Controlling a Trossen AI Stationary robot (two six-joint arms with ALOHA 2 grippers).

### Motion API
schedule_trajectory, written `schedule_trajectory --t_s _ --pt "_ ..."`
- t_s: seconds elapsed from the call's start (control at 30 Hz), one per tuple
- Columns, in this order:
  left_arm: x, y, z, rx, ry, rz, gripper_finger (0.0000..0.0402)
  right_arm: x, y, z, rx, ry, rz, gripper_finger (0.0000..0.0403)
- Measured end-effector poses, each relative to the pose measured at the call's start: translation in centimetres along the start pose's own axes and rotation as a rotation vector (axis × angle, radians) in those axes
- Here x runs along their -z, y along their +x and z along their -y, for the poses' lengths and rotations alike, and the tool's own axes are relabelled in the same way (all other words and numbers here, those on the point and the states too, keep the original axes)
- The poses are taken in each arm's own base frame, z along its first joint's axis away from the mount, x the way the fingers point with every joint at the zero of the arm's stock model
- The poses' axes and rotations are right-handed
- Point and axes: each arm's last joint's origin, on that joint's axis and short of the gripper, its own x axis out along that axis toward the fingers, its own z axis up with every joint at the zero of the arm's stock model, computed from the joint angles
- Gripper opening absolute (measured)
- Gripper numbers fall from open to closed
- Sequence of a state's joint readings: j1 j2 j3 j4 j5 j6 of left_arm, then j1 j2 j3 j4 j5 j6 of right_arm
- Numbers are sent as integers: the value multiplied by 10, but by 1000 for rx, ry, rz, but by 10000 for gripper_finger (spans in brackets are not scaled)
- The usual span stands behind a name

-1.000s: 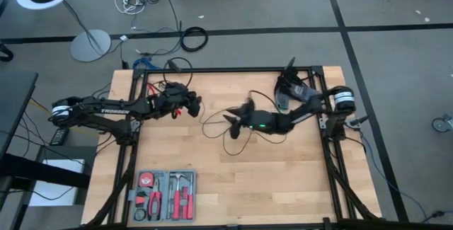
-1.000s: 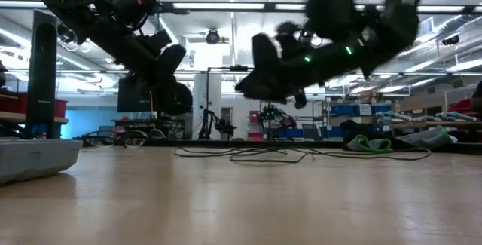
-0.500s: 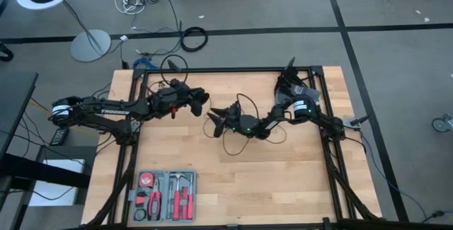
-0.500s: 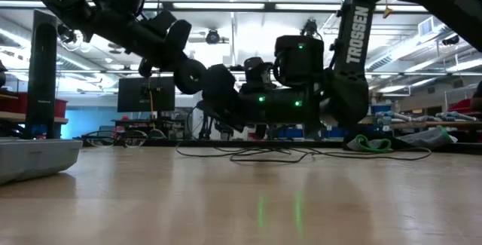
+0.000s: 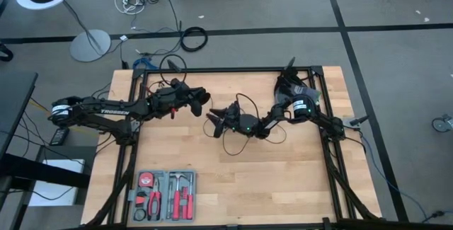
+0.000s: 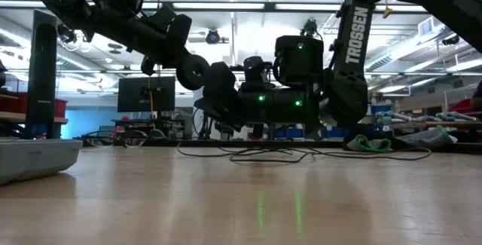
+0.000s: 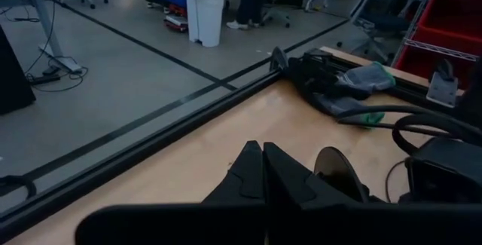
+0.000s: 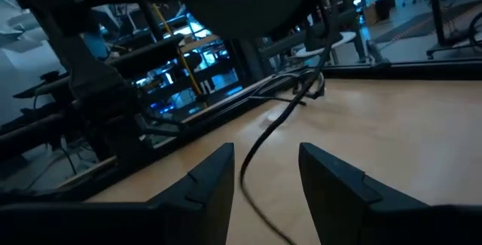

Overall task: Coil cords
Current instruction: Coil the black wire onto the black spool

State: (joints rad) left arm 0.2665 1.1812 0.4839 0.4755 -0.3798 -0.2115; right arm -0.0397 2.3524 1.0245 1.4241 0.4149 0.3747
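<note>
From above, the thin black cord (image 5: 237, 120) lies in loose loops on the middle of the wooden surface (image 5: 283, 180), toward its far half. The right claw (image 5: 214, 121) sits low over the left end of those loops, its fingers spread apart; whether it touches the cord cannot be told here. The left claw (image 5: 201, 97) hangs just beside it, toward the far left, its fingers pressed together on the cord. A tray of red-handled tools (image 5: 164, 194) rests at the near left corner, well apart from the cord.

From surface level, the cord (image 6: 279, 154) shows as flat strands along the far part of the surface (image 6: 241, 207). Both arms hang above it, and the two claws meet near the picture's middle, above the surface.

The left wrist view shows the left claw (image 7: 263, 171) with fingers shut together, above bare wood. Dark and green cloth (image 7: 343, 87) lies at the far corner.

The right wrist view shows the right claw (image 8: 265, 171) open, a strand of cord (image 8: 275, 128) running between its fingers across the wood.
</note>
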Motion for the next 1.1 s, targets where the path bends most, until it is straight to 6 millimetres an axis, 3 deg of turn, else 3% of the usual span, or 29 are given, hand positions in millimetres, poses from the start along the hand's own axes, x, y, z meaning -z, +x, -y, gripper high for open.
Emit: schedule_trajectory --t_s 0.2,0.4,0.57,0.8,1.1 --pt "0 0 0 0 2 0 0 -1 0 0 0 4 6 124" --pt "0 0 0 -1 -1 -2 0 2 0 1 14 -11 -19 14" --pt "1 1 1 16 -47 -7 0 7 13 2 46 -4 -139 4" --pt "19 13 3 18 -82 -84 0 -1 57 -27 -97 -141 -369 2" --pt "38 20 3 33 -80 -222 0 -12 56 -38 -177 -240 -393 1"
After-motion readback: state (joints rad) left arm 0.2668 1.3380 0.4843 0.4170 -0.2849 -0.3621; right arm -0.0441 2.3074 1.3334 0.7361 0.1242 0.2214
